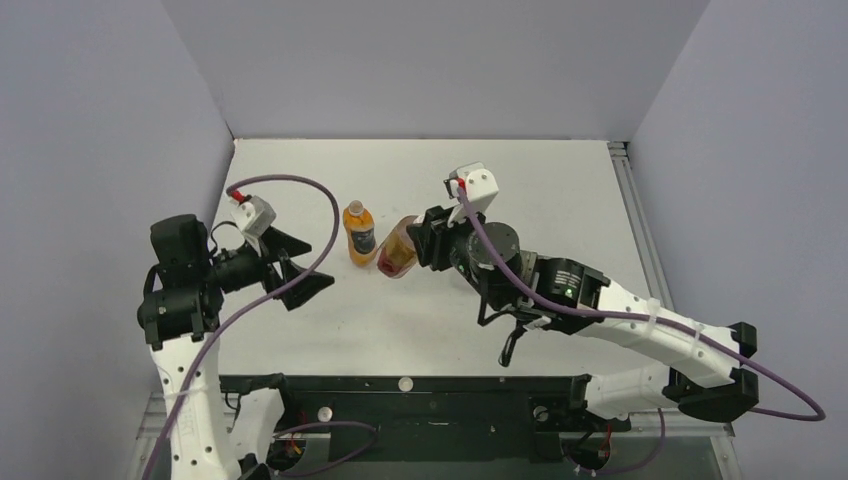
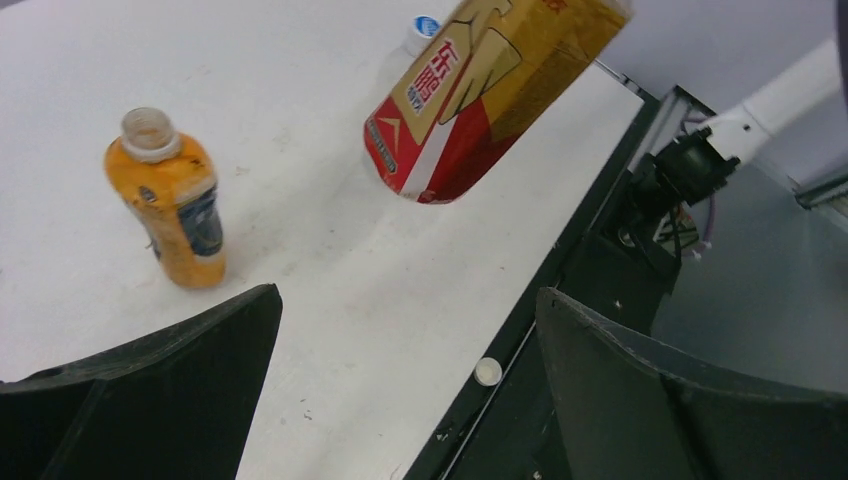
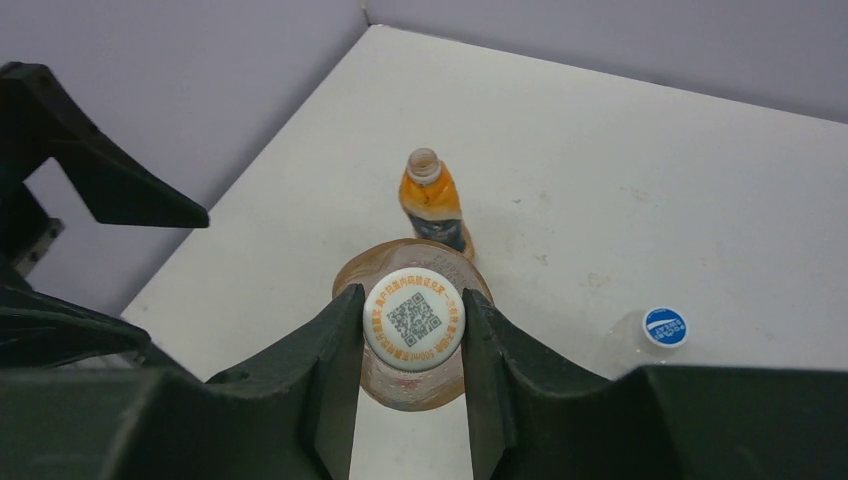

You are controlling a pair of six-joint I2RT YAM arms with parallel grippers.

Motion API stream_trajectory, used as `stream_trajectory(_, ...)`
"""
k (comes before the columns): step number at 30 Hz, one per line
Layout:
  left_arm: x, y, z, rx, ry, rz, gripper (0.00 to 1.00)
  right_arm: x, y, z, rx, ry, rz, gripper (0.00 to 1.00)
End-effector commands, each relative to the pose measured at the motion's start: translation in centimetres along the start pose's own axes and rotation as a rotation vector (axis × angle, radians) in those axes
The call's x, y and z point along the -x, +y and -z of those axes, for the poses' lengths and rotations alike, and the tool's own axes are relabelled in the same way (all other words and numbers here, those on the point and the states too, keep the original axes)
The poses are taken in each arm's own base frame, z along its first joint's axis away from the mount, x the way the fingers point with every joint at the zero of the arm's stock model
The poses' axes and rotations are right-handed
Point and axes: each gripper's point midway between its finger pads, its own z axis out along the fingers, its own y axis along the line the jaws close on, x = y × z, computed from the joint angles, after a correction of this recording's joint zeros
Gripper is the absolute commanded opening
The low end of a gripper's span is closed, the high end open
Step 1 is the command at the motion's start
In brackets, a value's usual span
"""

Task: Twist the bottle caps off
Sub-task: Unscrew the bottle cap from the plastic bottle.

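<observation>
My right gripper (image 3: 412, 300) is shut on the white cap (image 3: 414, 318) of the reddish-brown bottle (image 1: 398, 248), one finger on each side of the cap. The bottle hangs tilted, and in the left wrist view (image 2: 480, 90) its base looks high above the table. The orange bottle (image 1: 359, 232) stands upright to its left with a bare open neck (image 3: 424, 163). The clear bottle (image 3: 620, 350) with a blue cap (image 3: 665, 326) stands beyond, to the right. My left gripper (image 1: 315, 265) is open and empty, left of the orange bottle; the left wrist view (image 2: 410, 330) shows table, the black rail's edge and a loose white cap between its fingers.
A loose white cap (image 1: 405, 383) lies on the black rail at the table's near edge, also in the left wrist view (image 2: 488, 372). Another white cap (image 1: 323, 411) lies lower left on the rail. Grey walls close the left, back and right.
</observation>
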Motion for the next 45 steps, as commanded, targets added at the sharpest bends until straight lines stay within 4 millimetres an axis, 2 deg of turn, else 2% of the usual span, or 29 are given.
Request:
stream_trajectory(1, 0.8, -5.8, 0.9, -0.233, -0.121, -0.246, 0.97, 0.1, 2.3, 2.8, 0.135, 0.009, -0.033, 0.14)
stream_trajectory(5, 1.2, -8.0, 1.3, -0.326, -0.179, -0.246, 0.96, 0.7, 5.4, 4.5, 0.299, 0.006, -0.032, 0.14)
stream_trajectory(6, 1.2, -9.1, 1.7, -0.347, -0.179, -0.192, 0.97, 1.0, 5.9, 4.7, 0.318, -0.002, -0.038, 0.14)
stream_trajectory(7, 1.5, -8.7, 1.5, -0.353, -0.205, -0.263, 0.97, 1.2, 6.6, 5.0, 0.353, -0.002, -0.035, 0.14)
stream_trajectory(8, 1.3, -9.5, 1.8, -0.371, -0.201, -0.219, 0.97, 1.5, 7.0, 5.1, 0.37, -0.011, -0.04, 0.14)
stream_trajectory(9, 1.6, -9.3, 1.7, -0.369, -0.226, -0.294, 0.96, 1.6, 7.6, 5.3, 0.394, -0.011, -0.041, 0.14)
stream_trajectory(14, 1.3, -8.7, 1.0, -0.412, -0.186, -0.191, 0.97, 3.0, 9.7, 5.7, 0.476, -0.033, -0.067, 0.15)
stream_trajectory(20, 0.6, -10.4, 0.6, -0.503, -0.145, -0.143, 0.96, 4.0, 11.2, 6.0, 0.543, -0.056, -0.076, 0.14)
stream_trajectory(24, -0.6, -10.6, 0.1, -0.531, -0.119, -0.088, 0.97, 4.5, 11.6, 6.1, 0.567, -0.076, -0.079, 0.15)
stream_trajectory(28, -1.4, -11.2, 0.1, -0.551, -0.119, -0.113, 0.96, 4.9, 12.0, 6.1, 0.587, -0.086, -0.087, 0.14)
stream_trajectory(37, -2.2, -11.2, -0.2, -0.558, -0.108, -0.101, 0.96, 5.5, 11.7, 5.8, 0.58, -0.104, -0.094, 0.12)
stream_trajectory(45, -2.7, -11.2, -0.5, -0.564, -0.104, -0.101, 0.97, 6.0, 12.3, 6.1, 0.615, -0.123, -0.114, 0.11)
